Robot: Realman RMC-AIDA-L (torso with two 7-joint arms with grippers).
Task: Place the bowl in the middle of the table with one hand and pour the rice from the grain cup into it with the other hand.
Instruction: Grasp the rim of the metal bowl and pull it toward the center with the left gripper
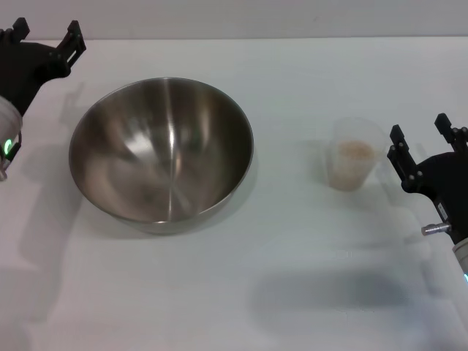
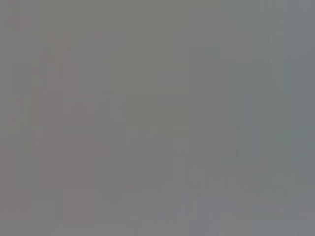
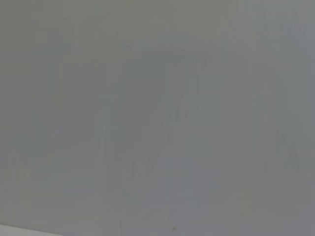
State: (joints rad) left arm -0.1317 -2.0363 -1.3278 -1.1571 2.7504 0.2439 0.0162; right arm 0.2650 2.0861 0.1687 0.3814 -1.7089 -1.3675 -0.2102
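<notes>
The bowl point(image 1: 161, 153) sits empty, left of the counter's point(image 1: 292, 292) middle. The cup point(image 1: 351, 162) stands to its right, rice point(image 1: 354, 151) unpoured. My left claw point(image 1: 45, 38) and right claw point(image 1: 419, 140) both hang apart, holding nothing. Everything remains undone.

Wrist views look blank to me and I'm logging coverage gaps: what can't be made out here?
- Left wrist view: a featureless grey field; no object shows.
- Right wrist view: bare pale surface; neither cup nor fingers appear.
- Head view: the left gripper and right gripper are cut by the edges.
- Head view: the cup is clear; its handle can't be made out above the rice.
</notes>
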